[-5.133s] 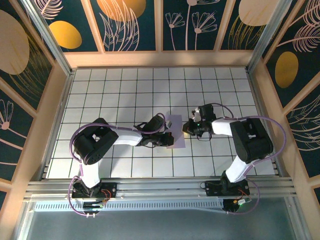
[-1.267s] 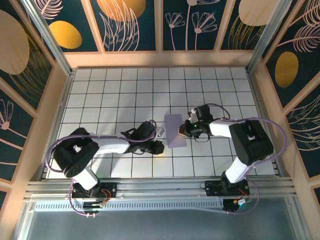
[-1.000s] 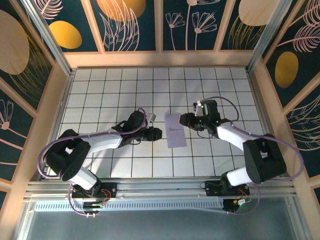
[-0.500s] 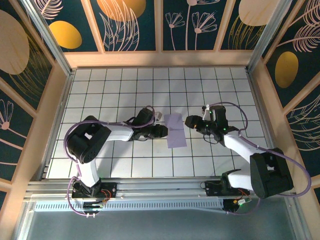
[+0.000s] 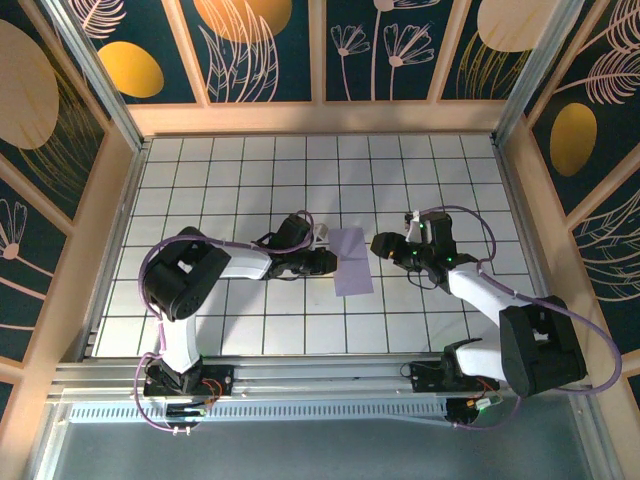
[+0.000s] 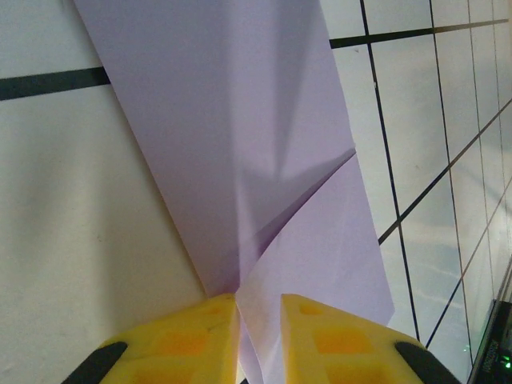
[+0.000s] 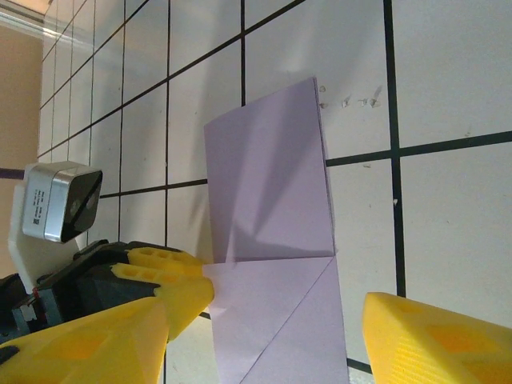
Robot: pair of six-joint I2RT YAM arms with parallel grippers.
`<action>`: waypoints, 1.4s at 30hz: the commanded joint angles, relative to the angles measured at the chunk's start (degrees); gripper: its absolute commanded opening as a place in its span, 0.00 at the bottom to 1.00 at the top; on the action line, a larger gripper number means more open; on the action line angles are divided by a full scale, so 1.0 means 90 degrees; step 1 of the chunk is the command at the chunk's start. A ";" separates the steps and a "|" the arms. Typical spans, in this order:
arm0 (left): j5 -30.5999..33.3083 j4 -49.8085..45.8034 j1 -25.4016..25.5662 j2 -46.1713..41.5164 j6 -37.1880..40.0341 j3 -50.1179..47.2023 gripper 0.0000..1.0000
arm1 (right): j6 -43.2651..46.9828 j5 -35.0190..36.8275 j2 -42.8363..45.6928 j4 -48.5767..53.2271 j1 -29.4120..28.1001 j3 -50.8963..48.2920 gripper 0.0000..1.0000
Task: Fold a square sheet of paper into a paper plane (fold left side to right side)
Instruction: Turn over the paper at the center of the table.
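Two arms: the left arm and the right arm reach in from either side of the square sheet of paper.
Left arm: lies low across the white tiled surface, left of the sheet and pointing at it.
Left jaws: at the sheet's left edge, at about mid-height. The yellow tips stand almost together, still closing at the paper's edge where a diagonal flap meets it.
Square sheet of paper: pale lavender, folded to a tall narrow rectangle, lying on the surface between the two sets of jaws. The left wrist view shows a crease running away from the tips and an angled flap to its right. The right wrist view shows a cross fold with a diagonal crease below it.
Right jaws: just off the sheet's right edge and not touching it. They are released, with the yellow tips spread wide.
Right arm: bends in from the right of the sheet.
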State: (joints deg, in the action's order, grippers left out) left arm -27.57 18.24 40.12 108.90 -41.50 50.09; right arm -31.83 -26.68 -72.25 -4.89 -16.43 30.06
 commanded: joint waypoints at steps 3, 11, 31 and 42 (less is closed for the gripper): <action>-0.0183 0.0394 -0.0010 0.0083 -0.0076 0.0090 0.13 | 0.0034 -0.0342 -0.0176 -0.0136 0.0060 -0.0154 0.65; -0.0049 0.1525 -0.0008 -0.0666 -0.0618 -0.0634 0.06 | -0.0390 -0.1123 -0.0670 -0.0924 -0.0124 -0.0401 0.61; -0.0027 0.2456 -0.0013 -0.1025 -0.1373 -0.1317 0.04 | -0.1364 -0.1097 -0.2044 -0.3568 -0.0760 -0.0517 0.59; 0.0307 0.2054 -0.0005 -0.0929 -0.1317 -0.1337 0.05 | -0.1570 -0.1129 -0.2499 -0.4306 -0.0936 -0.0430 0.49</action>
State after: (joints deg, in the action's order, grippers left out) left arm -26.33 37.19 40.12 101.16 -53.28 38.52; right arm -45.34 -36.56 -93.86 -39.59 -24.29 25.26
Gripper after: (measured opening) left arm 0.051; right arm 0.502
